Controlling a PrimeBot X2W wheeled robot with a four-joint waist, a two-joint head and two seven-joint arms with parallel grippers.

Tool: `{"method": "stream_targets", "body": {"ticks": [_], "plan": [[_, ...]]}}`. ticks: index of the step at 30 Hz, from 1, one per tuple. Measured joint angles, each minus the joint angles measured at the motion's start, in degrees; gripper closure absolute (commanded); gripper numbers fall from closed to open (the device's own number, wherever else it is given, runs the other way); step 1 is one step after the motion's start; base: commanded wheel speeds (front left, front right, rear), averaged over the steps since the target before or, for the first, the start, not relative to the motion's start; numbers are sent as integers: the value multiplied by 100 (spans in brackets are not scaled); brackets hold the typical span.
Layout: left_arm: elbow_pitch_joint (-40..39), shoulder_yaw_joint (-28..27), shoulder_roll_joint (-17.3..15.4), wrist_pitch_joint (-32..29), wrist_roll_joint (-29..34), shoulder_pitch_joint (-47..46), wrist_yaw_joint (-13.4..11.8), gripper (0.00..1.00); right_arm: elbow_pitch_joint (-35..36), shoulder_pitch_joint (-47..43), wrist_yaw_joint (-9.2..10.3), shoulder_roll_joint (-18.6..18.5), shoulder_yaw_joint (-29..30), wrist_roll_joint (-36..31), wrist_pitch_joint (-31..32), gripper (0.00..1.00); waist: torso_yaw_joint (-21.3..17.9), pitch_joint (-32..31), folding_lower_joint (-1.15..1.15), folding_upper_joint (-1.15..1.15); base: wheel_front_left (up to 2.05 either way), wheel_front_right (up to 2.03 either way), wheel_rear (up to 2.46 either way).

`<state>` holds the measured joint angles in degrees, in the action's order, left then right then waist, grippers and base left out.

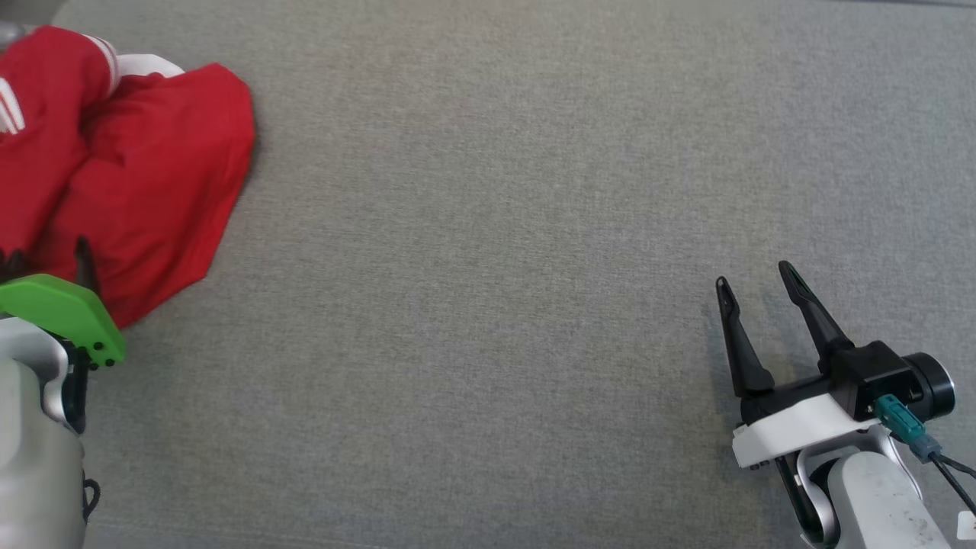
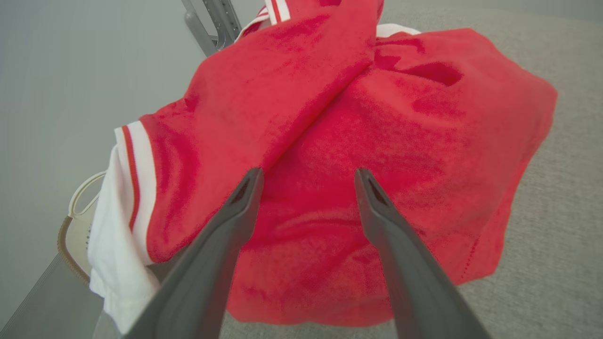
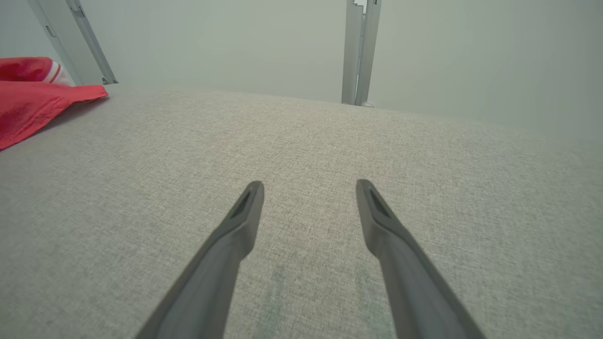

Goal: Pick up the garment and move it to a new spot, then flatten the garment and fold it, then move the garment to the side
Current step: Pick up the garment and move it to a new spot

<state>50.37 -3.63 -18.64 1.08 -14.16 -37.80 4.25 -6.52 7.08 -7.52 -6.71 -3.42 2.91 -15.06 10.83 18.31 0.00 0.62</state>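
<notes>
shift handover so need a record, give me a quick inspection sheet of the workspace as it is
surface: grey fabric surface, mostly bare
job's things: red garment with white trim, crumpled at far left
clutter: pale looped object beside garment, unidentified
grippers: left gripper open at garment, not closed on it; right gripper open over bare fabric
cables: dark cable with teal plug at right wrist
surroundings: metal posts, pale wall
</notes>
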Motion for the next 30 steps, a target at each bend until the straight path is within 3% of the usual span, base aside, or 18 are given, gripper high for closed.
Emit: {"method": "stream_targets", "body": {"ticks": [6,10,11,13,14,22,30], "plan": [[659,-63,-140,85,0,-315,-298,0,41,53,0,-26,-31,3,0,0,-381,416,0,0,0,0,0],[979,-99,-192,199,-49,-433,-315,0,34,53,0,-7,-37,3,0,0,-593,558,0,0,0,0,0],[1056,-103,-190,208,-79,-454,-297,9,27,53,0,0,-31,3,0,0,-633,576,0,0,0,0,0],[1172,-91,-192,231,-98,-492,-221,9,4,51,0,25,-29,4,0,0,-690,581,0,0,0,0,0],[1172,-91,-192,231,-98,-492,-221,100,4,51,0,25,-29,4,0,0,-690,581,0,0,0,0,0],[1340,-52,-146,833,-185,-380,-113,100,-102,-52,0,136,-47,58,0,0,-686,282,0,0,0,0,0],[656,10,185,1294,-335,182,78,100,-241,-487,0,274,-23,146,0,0,-553,-354,-1,0,0,0,0]]}}
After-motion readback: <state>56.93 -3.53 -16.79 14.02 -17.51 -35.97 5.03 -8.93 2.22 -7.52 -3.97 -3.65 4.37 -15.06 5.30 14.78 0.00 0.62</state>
